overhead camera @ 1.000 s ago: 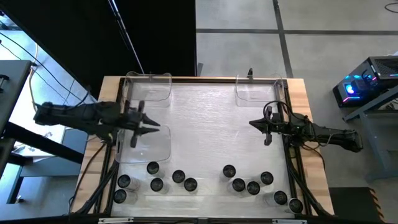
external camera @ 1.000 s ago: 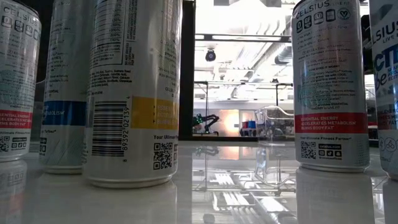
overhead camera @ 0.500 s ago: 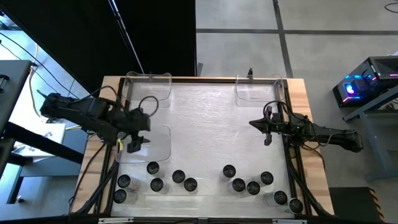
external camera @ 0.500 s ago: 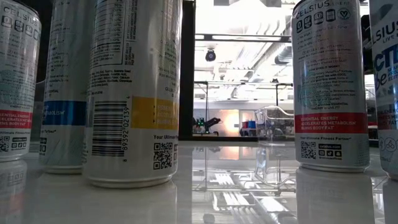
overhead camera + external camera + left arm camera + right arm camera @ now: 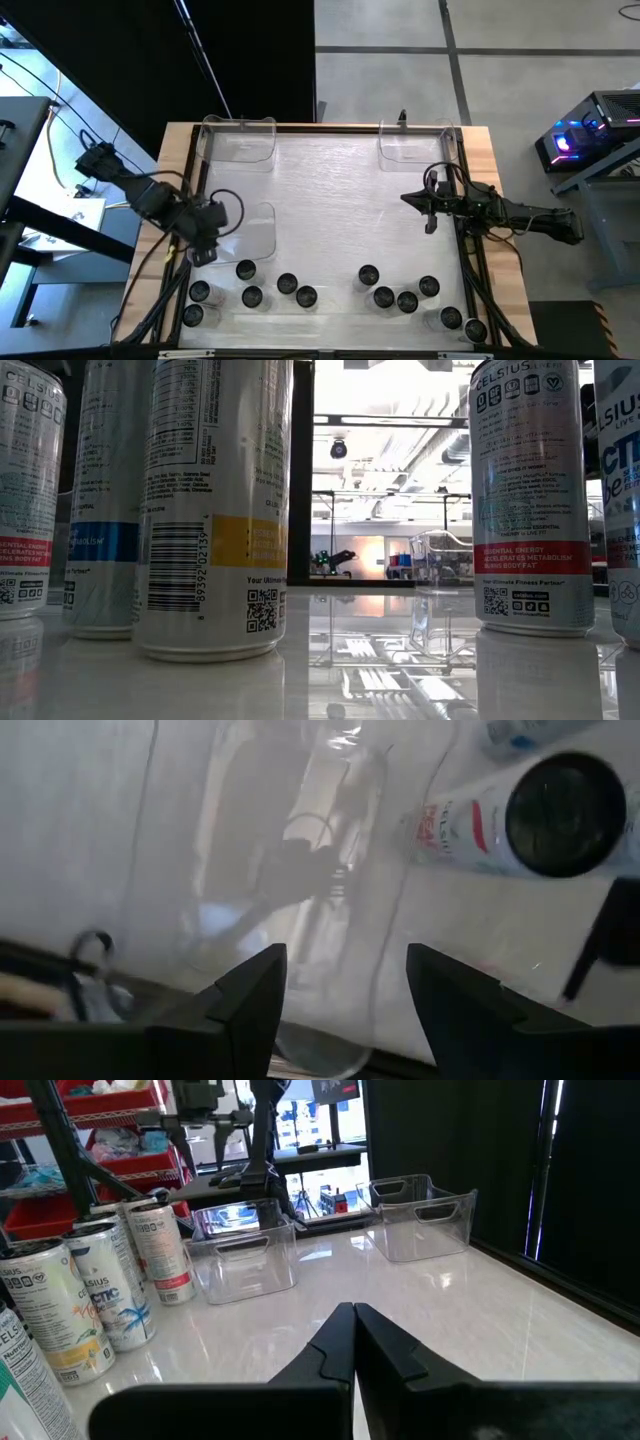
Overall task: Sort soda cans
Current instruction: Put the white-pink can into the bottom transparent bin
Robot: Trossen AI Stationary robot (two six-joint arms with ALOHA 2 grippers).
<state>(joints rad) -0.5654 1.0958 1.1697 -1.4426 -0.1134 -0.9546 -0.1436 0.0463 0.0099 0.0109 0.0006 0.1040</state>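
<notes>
- Cans [image 5: 305,296] stand in two loose clusters along the table's [image 5: 330,180] front edge, one toward the front-left corner, one toward the front-right; we see Celsius labels on them in the low view.
- We find the left gripper [image 5: 203,243] near the left edge, over the clear tray [image 5: 250,228] lying there, just behind the left cluster; its fingers [image 5: 250,995] stand apart with nothing between them.
- We see the right gripper [image 5: 418,200] near the right edge, well behind the right cluster, fingers pressed together and empty.
- Two more clear trays [image 5: 240,140] sit at the back edge.
</notes>
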